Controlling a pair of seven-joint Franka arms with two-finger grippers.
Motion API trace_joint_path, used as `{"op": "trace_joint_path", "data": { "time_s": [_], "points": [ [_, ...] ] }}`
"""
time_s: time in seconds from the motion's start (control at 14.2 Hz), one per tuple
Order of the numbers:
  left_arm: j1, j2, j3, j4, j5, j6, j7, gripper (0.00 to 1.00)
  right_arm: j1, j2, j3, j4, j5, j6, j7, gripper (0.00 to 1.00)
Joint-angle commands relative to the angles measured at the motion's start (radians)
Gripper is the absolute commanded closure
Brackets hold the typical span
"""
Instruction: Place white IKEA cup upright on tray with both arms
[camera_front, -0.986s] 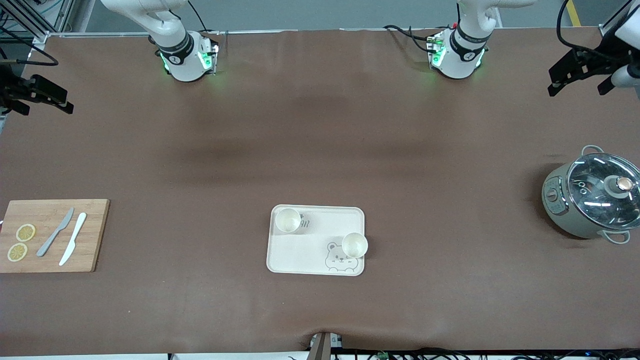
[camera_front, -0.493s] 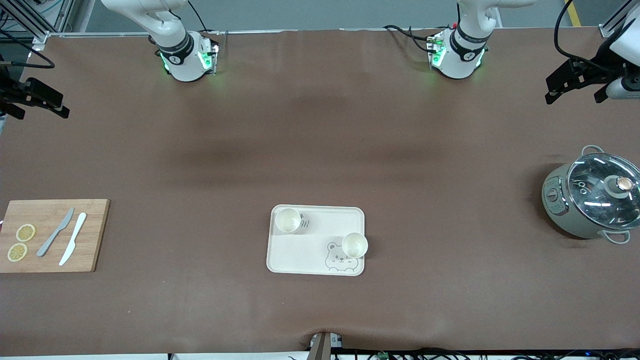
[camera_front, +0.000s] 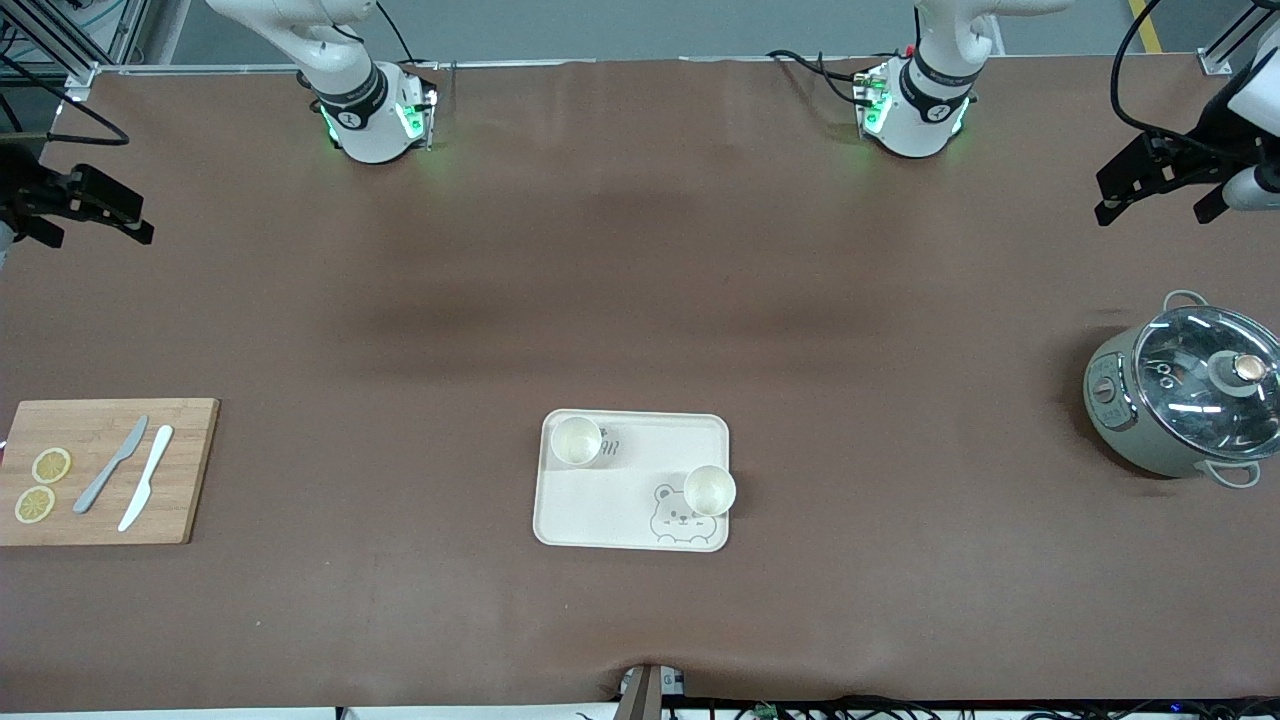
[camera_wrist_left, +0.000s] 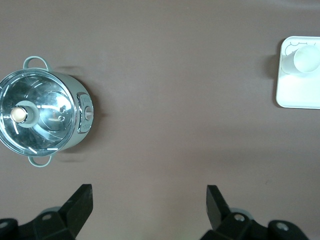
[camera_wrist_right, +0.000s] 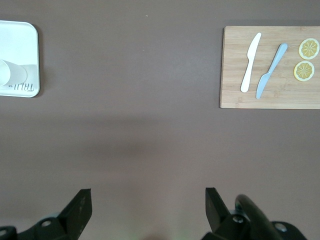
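The cream tray (camera_front: 620, 505) with a bear face lies on the brown table, toward the front camera. Two white cups stand upright on it: one (camera_front: 576, 441) at a corner toward the right arm's end, one (camera_front: 709, 490) by the bear print. My left gripper (camera_front: 1158, 198) is open and empty, high over the table's left-arm end; its wrist view (camera_wrist_left: 148, 192) shows the tray's edge (camera_wrist_left: 300, 95) and a cup (camera_wrist_left: 306, 59). My right gripper (camera_front: 92, 222) is open and empty over the right-arm end; its wrist view (camera_wrist_right: 147, 195) shows the tray (camera_wrist_right: 20, 45).
A grey-green cooking pot (camera_front: 1185, 390) with a glass lid stands at the left arm's end. A wooden cutting board (camera_front: 100, 470) with two knives and two lemon slices lies at the right arm's end; it also shows in the right wrist view (camera_wrist_right: 270, 67).
Both grippers have shifted slightly at the table's ends. The tray and both cups have not moved.
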Motion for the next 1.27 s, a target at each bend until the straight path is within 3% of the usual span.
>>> {"op": "trace_joint_path", "data": {
  "time_s": [0.0,1.2],
  "points": [
    [-0.002,0.010,0.004,0.023,0.002,0.002,-0.003,0.00,-0.034,0.008,0.022,0.022,-0.005,-0.003,-0.005,0.00],
    [-0.002,0.002,0.002,0.024,0.001,-0.007,0.002,0.00,-0.030,0.013,0.024,0.036,-0.002,0.000,-0.005,0.00]
  ]
}}
